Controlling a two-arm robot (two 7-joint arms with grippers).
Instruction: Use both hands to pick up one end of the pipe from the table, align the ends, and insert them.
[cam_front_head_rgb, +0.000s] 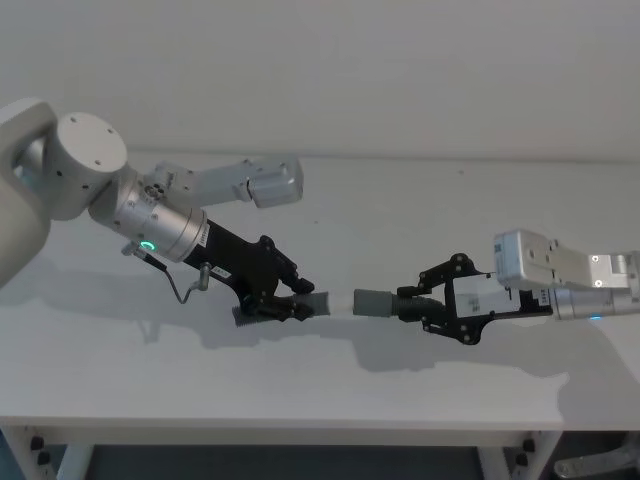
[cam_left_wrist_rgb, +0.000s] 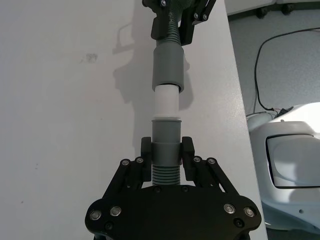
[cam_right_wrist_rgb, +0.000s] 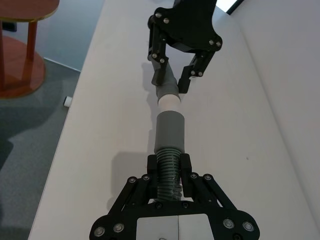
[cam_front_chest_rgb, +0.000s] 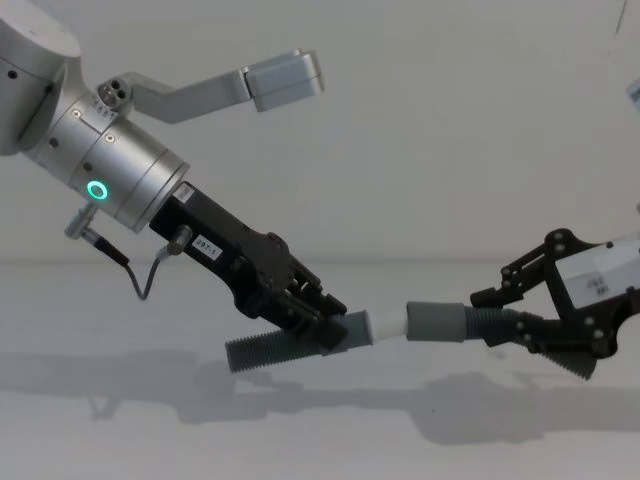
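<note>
Table (cam_front_head_rgb: 330, 395): white, flat, bare under the work; both hose pieces are held up clear of it, their shadows falling below in the chest view.
Left arm (cam_front_head_rgb: 150, 225): silver, green ring lit, reaching in from the left and angled down toward centre.
Right arm (cam_front_head_rgb: 580, 290): comes in from the right, lying lower and flatter.
Left gripper (cam_front_chest_rgb: 320, 320): clenched on the left hose piece (cam_front_chest_rgb: 265, 352) on the rear part of its cuff; ribbed tail trails out to the left.
Right gripper (cam_right_wrist_rgb: 169, 172): clamped on the ribs of the right hose piece (cam_right_wrist_rgb: 168, 172), close behind its cuff.
Left cuff (cam_left_wrist_rgb: 166, 135): grey, carrying the white spigot (cam_left_wrist_rgb: 165, 102), which points right.
Right cuff (cam_front_chest_rgb: 435, 322): plain and open, facing left.
Joint: spigot tip is at the mouth of the right cuff and looks just entered; most of the white length is exposed.
Alignment: left wrist view shows the two cuffs nearly in line; chest view shows the left piece tilted up toward the joint.
Step in hand: insertion, judged barely begun.
How to do it well: level the left piece to the right cuff's axis, then push the two straight together, slowly; both grips kept firm so the ribs don't buckle.
</note>
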